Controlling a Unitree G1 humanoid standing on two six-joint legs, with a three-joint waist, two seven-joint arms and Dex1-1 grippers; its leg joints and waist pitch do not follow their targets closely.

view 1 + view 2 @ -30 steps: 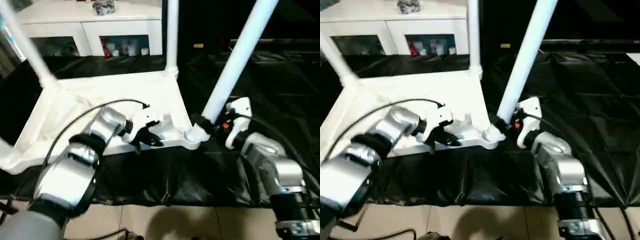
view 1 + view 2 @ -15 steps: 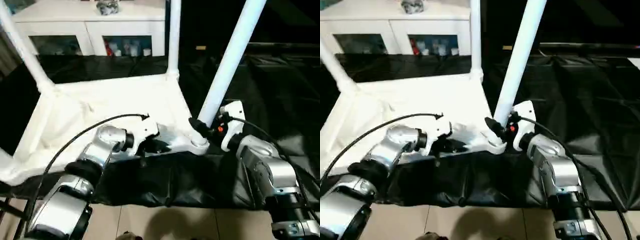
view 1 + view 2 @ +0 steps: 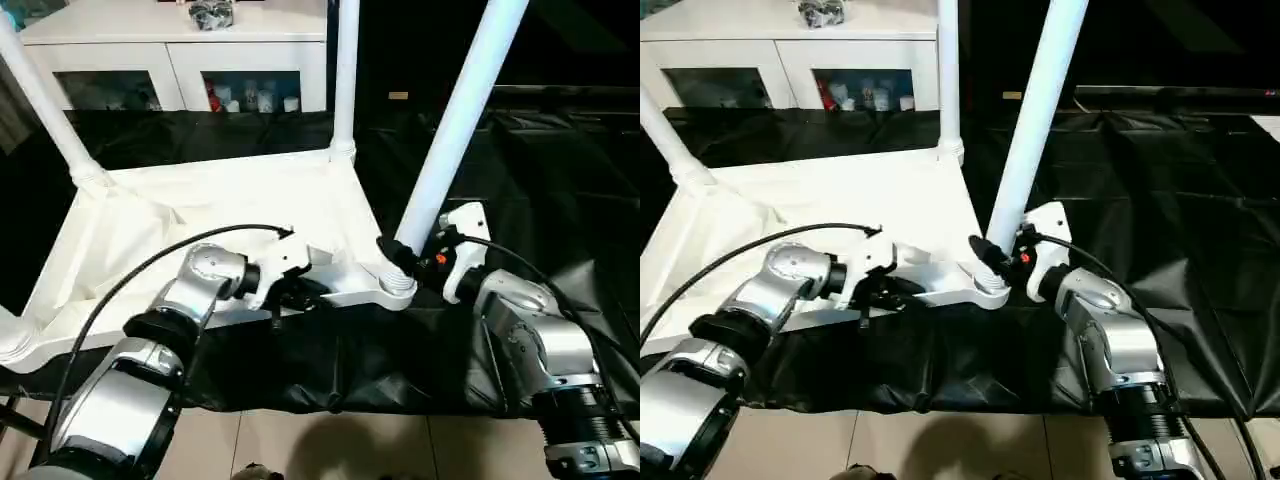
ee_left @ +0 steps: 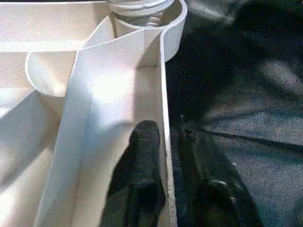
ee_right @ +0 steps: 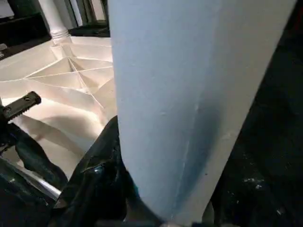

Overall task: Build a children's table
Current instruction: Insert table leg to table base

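The left gripper (image 4: 163, 189) is straddling the thin near rim of the tabletop (image 3: 200, 215), its black fingers (image 4: 142, 170) slightly apart, one inside the ribbed white plastic, one outside against the rim. The right gripper (image 3: 400, 258) is clamping its fingers around the smooth white tube leg (image 3: 455, 120) just above the round corner socket (image 3: 396, 288). The upturned tabletop is lying on crinkled black sheeting (image 3: 520, 170), with other legs standing in other corners.

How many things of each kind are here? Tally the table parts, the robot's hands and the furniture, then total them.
Tabletop: 1
White tube legs: 4
Robot hands, left hand and right hand: 2
White cabinet: 1
Total: 8
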